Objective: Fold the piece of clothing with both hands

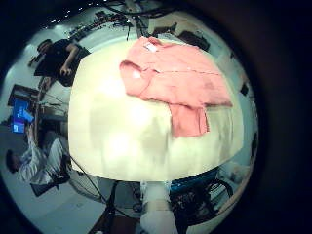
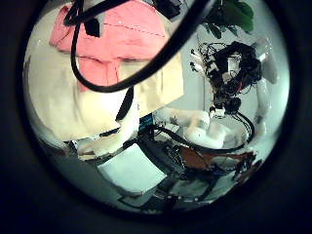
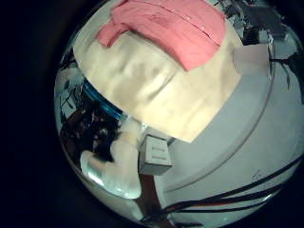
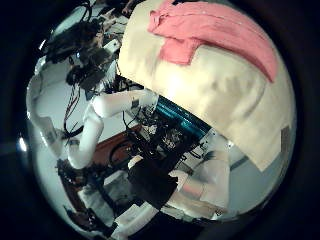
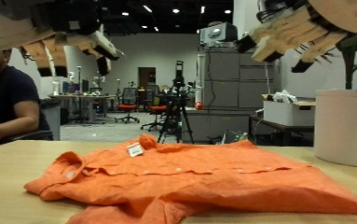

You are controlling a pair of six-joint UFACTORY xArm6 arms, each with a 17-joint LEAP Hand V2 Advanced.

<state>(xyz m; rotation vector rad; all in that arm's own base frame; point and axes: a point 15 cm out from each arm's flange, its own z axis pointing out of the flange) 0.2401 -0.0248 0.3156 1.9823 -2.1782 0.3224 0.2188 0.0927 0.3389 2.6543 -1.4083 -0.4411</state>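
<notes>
An orange shirt (image 5: 197, 177) with a white tag (image 5: 136, 148) lies crumpled and roughly spread on the wooden table (image 5: 5, 177). My left hand (image 5: 54, 33) and my right hand (image 5: 308, 26) hang high above it, one over each end, fingers relaxed and holding nothing. The shirt also shows on the table in the left little finger side palm view (image 1: 175, 78), the left thumb side palm view (image 2: 107, 44), the right little finger side palm view (image 3: 176, 28) and the right thumb side palm view (image 4: 215, 35).
The table edge (image 3: 142, 114) runs close to the shirt's far side. A small box (image 3: 157, 152) stands on the floor beside the table.
</notes>
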